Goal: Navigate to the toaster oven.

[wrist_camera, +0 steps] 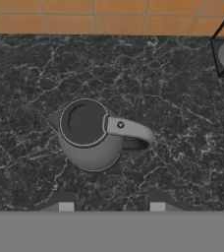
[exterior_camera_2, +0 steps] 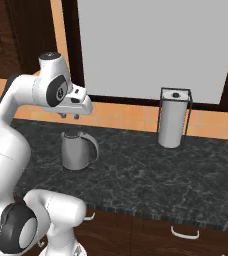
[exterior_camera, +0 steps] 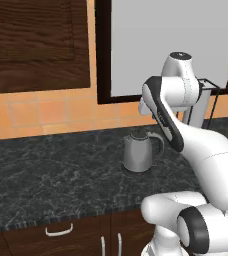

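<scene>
Jaws: stood apart and empty; gripper (wrist_camera: pixel 111 205) hung above the counter (wrist_camera: pixel 182 123), its two tips showing with a wide gap.
Toaster oven: not to be seen from this position; its place could not be told.
Scene ahead: kettle (exterior_camera: pixel 137 152) under the hand, paper-towel holder (exterior_camera_2: pixel 172 117) further right against the tiled wall (exterior_camera: pixel 41 112).
Step in hand: judged to be driving the base along the counter, with the goal not yet reached; best done with the arm held tucked and clear of the kettle.
Hand view: showed the kettle's lid and handle from above.
Right base view: showed the holder whole, which the arm partly hid in the left base view.
</scene>
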Motion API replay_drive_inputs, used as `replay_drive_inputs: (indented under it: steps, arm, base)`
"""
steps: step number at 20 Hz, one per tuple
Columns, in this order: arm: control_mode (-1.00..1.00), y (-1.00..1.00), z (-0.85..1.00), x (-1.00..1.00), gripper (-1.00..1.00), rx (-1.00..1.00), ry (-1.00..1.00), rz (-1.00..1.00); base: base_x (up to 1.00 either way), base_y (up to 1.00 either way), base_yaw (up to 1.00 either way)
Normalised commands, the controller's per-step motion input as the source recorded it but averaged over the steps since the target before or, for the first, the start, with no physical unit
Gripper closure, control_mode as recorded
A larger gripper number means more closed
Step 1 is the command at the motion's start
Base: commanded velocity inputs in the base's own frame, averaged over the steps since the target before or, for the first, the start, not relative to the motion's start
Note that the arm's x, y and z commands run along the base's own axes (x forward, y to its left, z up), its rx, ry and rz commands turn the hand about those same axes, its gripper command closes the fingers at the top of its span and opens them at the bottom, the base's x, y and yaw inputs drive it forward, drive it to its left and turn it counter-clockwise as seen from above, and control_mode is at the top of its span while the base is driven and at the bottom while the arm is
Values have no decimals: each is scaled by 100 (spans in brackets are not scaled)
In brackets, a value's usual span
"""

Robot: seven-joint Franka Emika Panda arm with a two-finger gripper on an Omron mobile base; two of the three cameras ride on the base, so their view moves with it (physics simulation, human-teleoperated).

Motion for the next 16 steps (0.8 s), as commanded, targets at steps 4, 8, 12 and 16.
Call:
replay_drive_inputs:
  steps: [4,8,12,16]
  arm:
    - [100,0,0,0,-100,0,0,0]
    - [100,0,0,0,-100,0,0,0]
    - [100,0,0,0,-100,0,0,0]
    - [100,0,0,0,-100,0,0,0]
  base:
    - [-1,0,0]
    - [-51,0,2]
    - [-93,-8,30]
    - [-92,-7,48]
